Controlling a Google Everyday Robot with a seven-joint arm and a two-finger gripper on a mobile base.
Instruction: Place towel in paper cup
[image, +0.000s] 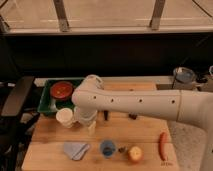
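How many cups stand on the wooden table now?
2. The white paper cup stands beside the green tray, next to the gripper. The small blue cup stands near the front edge, beside the towel. The arm may hide others.

- Warm, even light falls from above on the wooden counter (142, 136).
- The white arm (140, 102) shows mild glare along its top.
- The claw (91, 125) beneath it, just beside the paper cup (65, 117), lies in shade.
- Behind the counter everything is dim.
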